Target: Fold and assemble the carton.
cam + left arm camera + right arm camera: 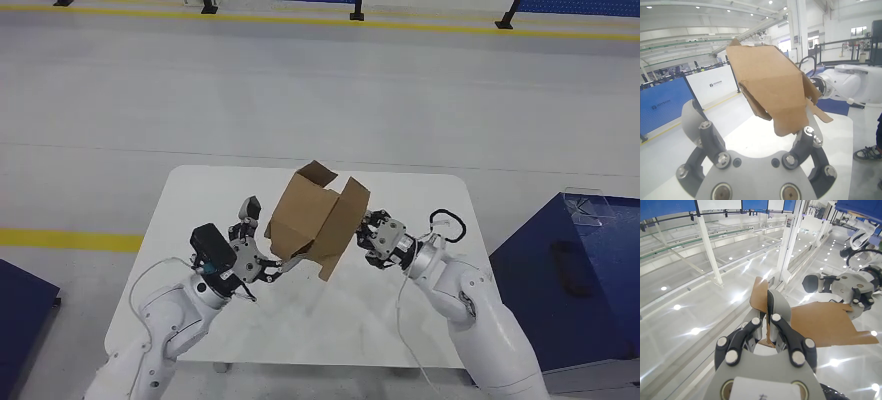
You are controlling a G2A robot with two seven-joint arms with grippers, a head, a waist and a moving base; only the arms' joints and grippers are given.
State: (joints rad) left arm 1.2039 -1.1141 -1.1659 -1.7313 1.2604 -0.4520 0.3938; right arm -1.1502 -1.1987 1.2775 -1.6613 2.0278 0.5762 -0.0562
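The right gripper (767,308) is pinching one thin wall of the carton (316,216), its fingers closed tight on the cardboard edge. This grip appears to be doing all the carrying. The carton is hanging tilted in the air above the table (200,195) and touching no surface. Just past those fingers a loose flap is fanning outward. Across the carton from that flap, the left gripper (749,113) is sitting at the carton's opposite lower corner.

The left gripper is standing wide and clamping nothing. Closest to it, a lower flap is lying against the inside of one finger (813,128). The other finger (690,115) is standing well apart from the cardboard, with open space between them. Beyond the fingers the brown body is rising away, showing the gripper a creased panel. At the far end the top flaps are splaying open.

The arrangement looks deliberate. One side is anchoring the carton off the table so that its flaps are hanging free to swing. The other side is waiting open-jawed at the loose corner, where a nudge or a pinch could turn a flap inward (which of the two is intended cannot be told from here). The flaps near the left gripper are dangling unfolded, so the base is probably not yet closed and the assembly looks to be somewhere in its middle. With only one thin wall pinched, the carton could twist under a push.
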